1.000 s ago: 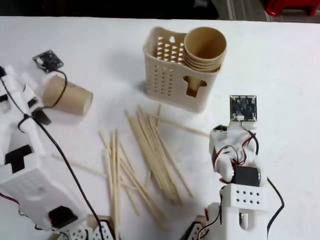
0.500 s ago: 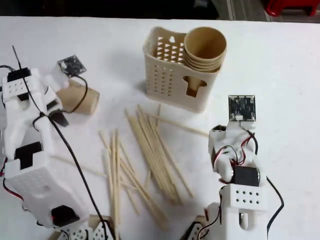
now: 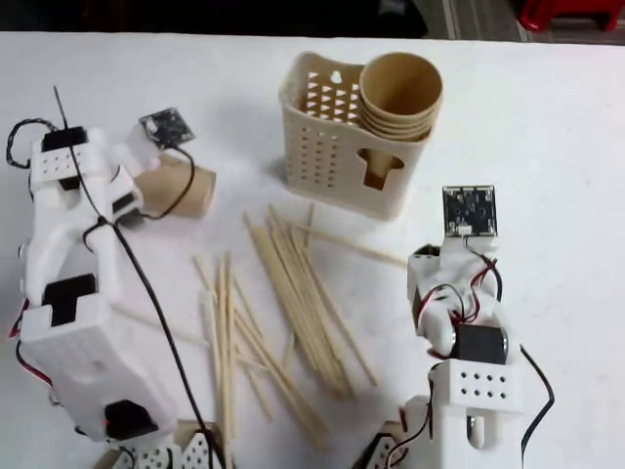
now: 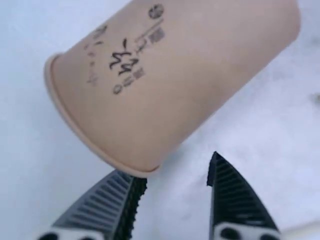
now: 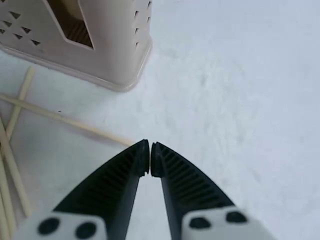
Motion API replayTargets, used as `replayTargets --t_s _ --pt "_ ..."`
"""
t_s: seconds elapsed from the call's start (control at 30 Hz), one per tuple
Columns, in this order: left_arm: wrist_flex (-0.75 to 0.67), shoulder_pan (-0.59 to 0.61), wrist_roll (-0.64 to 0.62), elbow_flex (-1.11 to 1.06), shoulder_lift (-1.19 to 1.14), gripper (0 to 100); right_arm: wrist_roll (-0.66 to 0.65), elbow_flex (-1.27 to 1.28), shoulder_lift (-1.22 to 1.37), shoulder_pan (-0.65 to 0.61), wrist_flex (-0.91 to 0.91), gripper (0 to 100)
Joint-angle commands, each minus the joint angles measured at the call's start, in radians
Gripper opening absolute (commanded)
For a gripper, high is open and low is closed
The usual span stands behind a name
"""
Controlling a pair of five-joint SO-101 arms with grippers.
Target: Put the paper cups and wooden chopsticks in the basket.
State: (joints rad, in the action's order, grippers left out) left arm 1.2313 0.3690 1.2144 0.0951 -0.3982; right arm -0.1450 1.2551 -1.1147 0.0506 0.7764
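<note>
Left wrist view, loose paper cup (image 4: 175, 85): it lies on its side on the table (image 3: 547, 147), rim end nearest the camera, off to one side of the basket and apart from it.
Left gripper (image 4: 172, 182): the jaws stand apart and hold nothing. The cup's rim sits just ahead of one fingertip (image 4: 131, 192), not between the two.
Step in hand: most likely lining up a pinch on the cup's lip.
Doing it well: shift sideways so one finger enters the mouth and the other stays outside the wall. Close gently, since thin paper crushes and a nudged cup may roll off.
Basket (image 3: 327, 161): it stands upright with a stack of cups (image 3: 400, 93) nested at one end. Turn the lifted cup base-down before dropping it onto that stack.
Wooden chopsticks (image 3: 293, 313): these lie scattered on the table between the arms and are not yet collected.
Right gripper (image 5: 150, 157): the jaws are together and empty, low near the basket's base.
</note>
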Motion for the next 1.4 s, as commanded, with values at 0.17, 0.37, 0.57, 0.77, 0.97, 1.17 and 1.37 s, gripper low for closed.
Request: replayTargets --t_s 0.17,0.37,0.57,0.77,0.97,1.17,1.37 --pt "0.008 -0.07 -0.017 0.011 0.074 12 -0.015 -0.008 -0.018 0.002 -0.018 1.8" --pt "0.009 -0.11 -0.017 0.002 0.173 3 -0.015 -0.009 -0.018 0.002 -0.018 1.8" --pt "0.048 -0.153 -0.054 0.003 0.219 2 -0.015 -0.009 -0.018 0.004 -0.018 1.8" --pt "0.13 -0.216 -0.064 0.012 0.222 2 -0.017 -0.011 -0.018 0.004 -0.018 1.8" --pt "0.181 -0.2 -0.066 0.097 0.291 2 -0.017 -0.011 -0.018 0.004 -0.018 1.8" --pt "0.216 -0.171 -0.06 0.147 0.449 2 -0.017 -0.011 -0.018 0.004 -0.018 1.8" --pt "0.209 -0.165 -0.068 0.147 0.602 2 -0.017 -0.011 -0.018 0.004 -0.018 1.8"
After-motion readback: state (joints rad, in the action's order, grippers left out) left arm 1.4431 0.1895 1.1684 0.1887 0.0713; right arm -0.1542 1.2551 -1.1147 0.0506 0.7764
